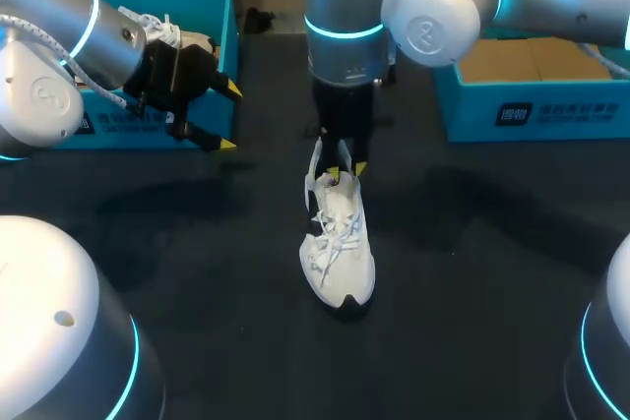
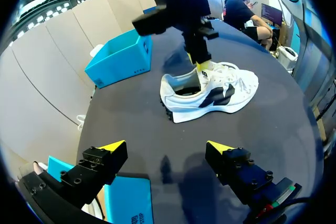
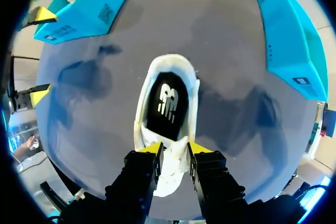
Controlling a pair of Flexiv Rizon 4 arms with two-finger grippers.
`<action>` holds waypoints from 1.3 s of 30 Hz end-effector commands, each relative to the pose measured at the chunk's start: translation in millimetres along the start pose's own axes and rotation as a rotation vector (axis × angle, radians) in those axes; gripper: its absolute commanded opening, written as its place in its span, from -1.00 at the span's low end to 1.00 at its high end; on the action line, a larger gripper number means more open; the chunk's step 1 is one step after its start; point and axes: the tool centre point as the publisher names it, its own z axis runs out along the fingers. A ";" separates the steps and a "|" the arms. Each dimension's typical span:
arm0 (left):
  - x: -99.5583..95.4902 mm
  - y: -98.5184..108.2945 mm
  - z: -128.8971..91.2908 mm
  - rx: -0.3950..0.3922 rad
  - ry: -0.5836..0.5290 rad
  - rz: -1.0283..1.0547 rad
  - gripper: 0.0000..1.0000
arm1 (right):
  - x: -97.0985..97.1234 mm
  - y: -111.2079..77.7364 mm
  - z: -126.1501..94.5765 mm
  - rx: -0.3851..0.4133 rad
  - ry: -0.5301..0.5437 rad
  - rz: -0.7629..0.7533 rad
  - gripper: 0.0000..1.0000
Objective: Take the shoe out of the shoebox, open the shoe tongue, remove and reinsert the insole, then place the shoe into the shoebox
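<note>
Right gripper [image 3: 176,149], fingers set narrow, pinches the white shoe tongue [image 3: 175,161] from both sides. The white lace-up sneaker with black sole [image 1: 340,243] stands upright at mid-table on the dark tabletop [image 1: 197,272], with its black insole [image 3: 167,103] seated inside. Left gripper [image 1: 226,115] hangs wide open and empty just beside the turquoise cardboard shoebox [image 1: 221,36] at left, well apart from the sneaker. A second turquoise box [image 1: 532,110] sits at right.

Left pincer [image 2: 165,147] wide, right pincer [image 3: 174,148] clamped.
</note>
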 end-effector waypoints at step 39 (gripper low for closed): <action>-0.5 -0.5 0.4 -0.004 0.001 0.000 1.00 | -1.0 88.9 -8.5 -0.234 -0.306 -1.021 0.66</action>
